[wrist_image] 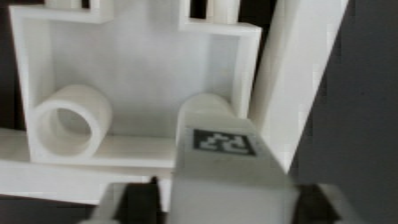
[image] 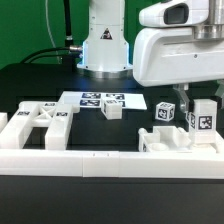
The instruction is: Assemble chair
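Grasping: one tagged white chair bar, my gripper closing around it, at the exterior view's right of the surface, standing in the corner of a framed panel. Advice: close on the bar and turn it in place, upright.

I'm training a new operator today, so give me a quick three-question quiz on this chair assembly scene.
1. True or false: the fingers are closed on a tagged white bar.
2. Where does the marker board lie? A) mid-table, in front of the arm's base B) on the bar C) between the fingers
3. On which side of the exterior view is the X-braced chair panel?
Key: 1 false; 2 A; 3 left.
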`<state>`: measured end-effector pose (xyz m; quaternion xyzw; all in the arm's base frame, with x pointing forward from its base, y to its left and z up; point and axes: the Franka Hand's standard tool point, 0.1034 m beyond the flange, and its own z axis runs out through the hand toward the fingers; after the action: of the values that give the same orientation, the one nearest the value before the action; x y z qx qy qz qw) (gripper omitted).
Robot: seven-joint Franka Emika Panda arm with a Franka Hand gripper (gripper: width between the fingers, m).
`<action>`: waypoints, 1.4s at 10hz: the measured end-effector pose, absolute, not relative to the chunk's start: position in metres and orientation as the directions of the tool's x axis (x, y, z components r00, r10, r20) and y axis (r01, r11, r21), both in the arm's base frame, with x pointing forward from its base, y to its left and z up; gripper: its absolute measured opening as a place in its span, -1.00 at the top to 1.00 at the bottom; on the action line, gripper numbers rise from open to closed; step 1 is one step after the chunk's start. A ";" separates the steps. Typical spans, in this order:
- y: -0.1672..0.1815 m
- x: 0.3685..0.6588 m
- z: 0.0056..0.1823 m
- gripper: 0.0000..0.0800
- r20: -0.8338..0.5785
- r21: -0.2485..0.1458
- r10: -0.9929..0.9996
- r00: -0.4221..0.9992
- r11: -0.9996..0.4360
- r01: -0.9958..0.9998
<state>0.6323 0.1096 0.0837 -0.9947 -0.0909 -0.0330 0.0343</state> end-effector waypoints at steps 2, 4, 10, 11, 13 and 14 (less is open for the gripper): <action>0.110 0.632 0.084 0.29 0.070 -0.065 0.152 0.986 -0.985 0.157; 0.110 0.632 0.084 0.29 0.068 -0.069 0.115 0.991 -0.990 0.119; 0.118 0.635 0.083 0.28 0.007 -0.167 -0.651 0.759 -0.749 -0.641; 0.119 0.635 0.083 0.28 -0.012 -0.167 -0.746 0.666 -0.655 -0.737; 0.119 0.636 0.083 0.28 -0.048 -0.172 -0.834 0.550 -0.535 -0.827; 0.119 0.636 0.083 0.26 -0.053 -0.171 -0.846 0.531 -0.516 -0.839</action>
<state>0.6360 0.1191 0.0834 -0.8705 0.4838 -0.0185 0.0881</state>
